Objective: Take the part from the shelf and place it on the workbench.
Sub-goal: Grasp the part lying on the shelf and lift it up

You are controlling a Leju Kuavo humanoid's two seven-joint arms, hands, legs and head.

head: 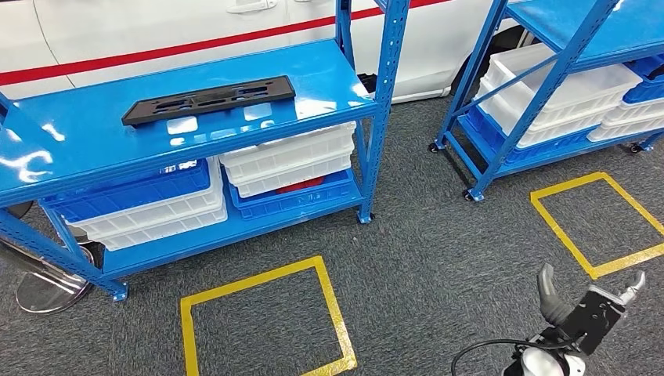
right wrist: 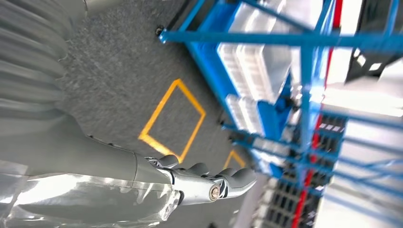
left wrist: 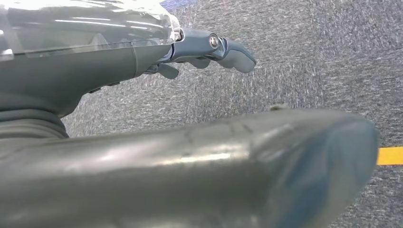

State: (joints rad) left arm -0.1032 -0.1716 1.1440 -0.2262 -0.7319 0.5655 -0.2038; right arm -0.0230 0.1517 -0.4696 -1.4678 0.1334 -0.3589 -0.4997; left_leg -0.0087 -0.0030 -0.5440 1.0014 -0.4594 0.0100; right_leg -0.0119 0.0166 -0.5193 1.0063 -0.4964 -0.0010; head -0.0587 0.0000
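**Part on the shelf, both hands empty**

The flat black plastic part (head: 209, 99), long and rectangular with cut-out slots, is seen lying on the glossy top deck of the blue steel shelf (head: 94, 133), untouched, well apart from either hand. Beneath that same deck, white plastic bins (head: 290, 157) and blue plastic crates (head: 129, 196) are stacked on the lower level. Behind the shelf, a white panel with a red stripe (head: 156, 51) is visible. To the right of the shelf a second blue rack (head: 548, 86) is parked, loaded with more white bins.

On the grey carpet (head: 423, 235) in front of the shelf, a square of yellow floor tape (head: 262, 321) is marked out, and another yellow square (head: 603, 223) is laid in front of the second rack.

The right hand (head: 583, 305) is held up, far right of the shelf, well above the floor; its fingers (right wrist: 228, 178) are extended and spread, with nothing gripped. In the left wrist view the left hand (left wrist: 142, 114) is shown over bare carpet, thumb (left wrist: 214, 166) large in the foreground, fingers stretched out straight, nothing held. A strip of yellow tape is glimpsed past the thumb.
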